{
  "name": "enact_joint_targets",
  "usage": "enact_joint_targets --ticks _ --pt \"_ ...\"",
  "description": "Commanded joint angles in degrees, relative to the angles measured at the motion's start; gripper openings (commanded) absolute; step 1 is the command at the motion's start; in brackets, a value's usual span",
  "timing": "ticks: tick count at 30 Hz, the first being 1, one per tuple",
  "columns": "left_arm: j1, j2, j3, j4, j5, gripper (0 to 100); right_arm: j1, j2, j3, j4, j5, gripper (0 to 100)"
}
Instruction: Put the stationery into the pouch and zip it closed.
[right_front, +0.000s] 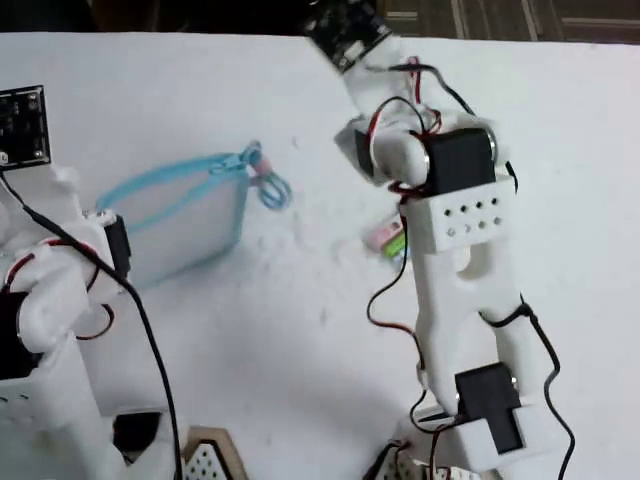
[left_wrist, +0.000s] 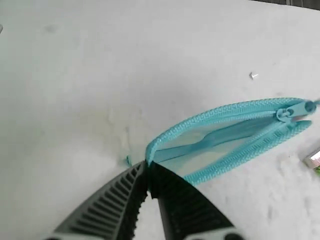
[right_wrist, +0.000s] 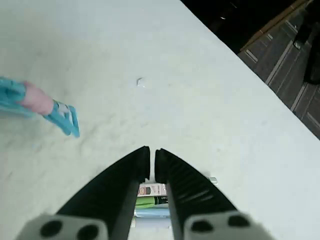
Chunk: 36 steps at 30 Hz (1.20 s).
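- Left gripper (left_wrist: 148, 176) is pressed together on the left end of the teal pouch (right_front: 188, 222), whose mouth gapes open. That pinch should stay firm.
- Right gripper (right_wrist: 152, 156), jaws almost together and holding nothing, hangs over the stationery (right_wrist: 151, 201), right of the pouch. It likely needs spreading before it goes down.

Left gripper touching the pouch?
Touching. Left wrist view: the left gripper is shut on the left end of the pouch, with no gap.
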Motion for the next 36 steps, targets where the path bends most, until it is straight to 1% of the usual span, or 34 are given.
enact_joint_targets --ticks 1,3,5,10,14,17,22,26,30,34,36 --pt "-2.7 3.3 0.4 0.4 -1.8 3 1.5 0.0 -0.4 4.6 3.1 13.8" --pt "-4.9 3.3 0.4 0.4 -3.3 3 3.9 0.4 -0.1 7.5 3.0 20.3" --pt "-6.5 3.3 0.5 0.4 -4.7 3 6.4 1.8 1.3 9.1 0.5 23.1" --pt "-6.6 3.2 6.4 0.4 -5.8 3 10.9 10.9 5.3 7.4 -17.7 22.2" --pt "-7.0 3.0 9.5 0.1 -5.5 2 10.4 21.1 4.6 6.5 -33.8 22.3" --pt "-7.0 3.0 9.4 0.1 -5.5 2 9.8 27.5 2.1 5.6 -41.9 22.6" --pt "-7.0 2.9 9.4 0.1 -5.5 2 10.2 36.2 -5.8 5.6 -47.0 28.6" --pt "-7.0 2.9 9.4 0.1 -5.5 2 9.2 43.3 -11.3 5.8 -49.5 28.7" --pt "-7.0 2.9 9.4 0.1 -5.5 2 8.7 50.2 -15.7 5.5 -55.7 28.7" --pt "-7.0 2.9 9.4 0.1 -5.5 2 9.1 57.0 -22.0 5.5 -56.5 28.6" --pt "-7.0 2.9 9.4 0.1 -5.5 2 9.1 60.3 -25.1 5.8 -56.5 25.9"
